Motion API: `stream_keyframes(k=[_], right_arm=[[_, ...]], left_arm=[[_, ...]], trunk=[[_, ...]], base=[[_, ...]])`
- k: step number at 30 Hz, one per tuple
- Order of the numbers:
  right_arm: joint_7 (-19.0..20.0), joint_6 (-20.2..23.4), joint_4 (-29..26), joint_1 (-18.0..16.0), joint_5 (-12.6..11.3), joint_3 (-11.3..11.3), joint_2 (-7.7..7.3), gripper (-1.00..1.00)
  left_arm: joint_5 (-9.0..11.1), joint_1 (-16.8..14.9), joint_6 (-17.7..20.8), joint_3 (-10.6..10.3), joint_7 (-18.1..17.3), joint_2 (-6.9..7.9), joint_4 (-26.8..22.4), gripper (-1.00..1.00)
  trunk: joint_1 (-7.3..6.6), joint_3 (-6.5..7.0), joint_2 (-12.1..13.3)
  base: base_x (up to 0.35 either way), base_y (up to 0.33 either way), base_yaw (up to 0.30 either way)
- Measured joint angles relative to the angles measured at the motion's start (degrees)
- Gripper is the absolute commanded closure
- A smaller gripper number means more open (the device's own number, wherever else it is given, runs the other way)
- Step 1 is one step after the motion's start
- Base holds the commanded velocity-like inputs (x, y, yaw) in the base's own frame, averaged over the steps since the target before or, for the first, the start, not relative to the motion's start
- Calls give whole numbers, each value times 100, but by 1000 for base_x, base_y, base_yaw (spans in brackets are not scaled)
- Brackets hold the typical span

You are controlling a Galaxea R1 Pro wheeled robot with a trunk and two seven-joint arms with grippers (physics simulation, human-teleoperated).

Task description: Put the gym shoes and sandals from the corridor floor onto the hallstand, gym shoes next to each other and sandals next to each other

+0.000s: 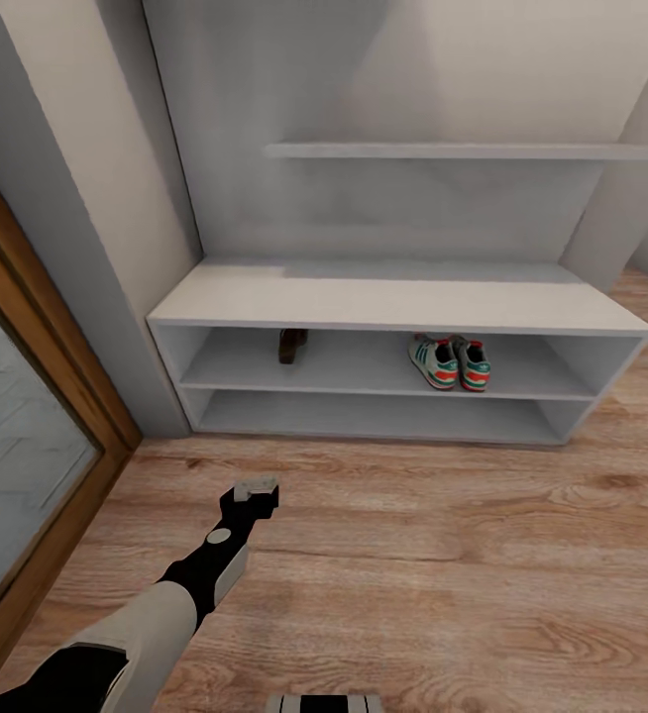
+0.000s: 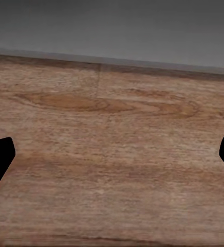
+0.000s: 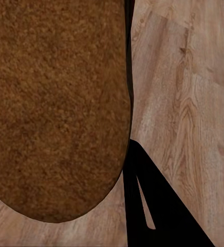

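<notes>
A low grey rack (image 1: 393,302) is seen from the head view against a grey wall, with two long shelves and a wall shelf (image 1: 463,151) above it. On the upper shelf two sneakers (image 1: 450,362) are set side by side, touching, toward the right. One sandal (image 1: 291,344) is set toward the left of the same shelf, well apart from the sneakers, and appears tipped on its side, though it is too small for this to be certain. The wood floor (image 1: 443,555) in front of the rack is bare. The left gripper (image 1: 257,487) is held out low over the floor, near the rack; in the left wrist view its dark fingertips (image 2: 0,157) are seen far apart at the frame edges with nothing between them. In the right wrist view a broad brown sole, the second sandal (image 3: 55,103), is seen very close to the camera, with one dark finger (image 3: 153,206) beside it; the sandal is judged to be held, but the grip itself is hidden, so the state of the right fingers cannot be told. One sandal is judged to remain to be placed. The sandal could be dropped to the floor if the hidden grip is weak. It could also be set too far from its partner, or the shelved sandal could be knocked over or pushed back as the second one is slid in under the low top.
</notes>
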Motion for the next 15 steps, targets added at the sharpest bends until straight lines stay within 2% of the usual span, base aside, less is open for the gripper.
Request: stream_keyframes(k=[7,12,15], right_arm=[[0,7,0,-1,0,0,0,100],[0,8,0,1,-1,0,1,100],[0,9,0,0,0,0,0,100]], left_arm=[[0,0,-7,0,-13,1,29,-100],[-5,0,-14,0,-68,-2,169,-100],[-7,4,-13,0,-123,-4,209,-100]], trunk=[[0,0,0],[2,0,0],[1,0,0]], base=[[-28,7,0],[-214,95,0],[-90,43,0]])
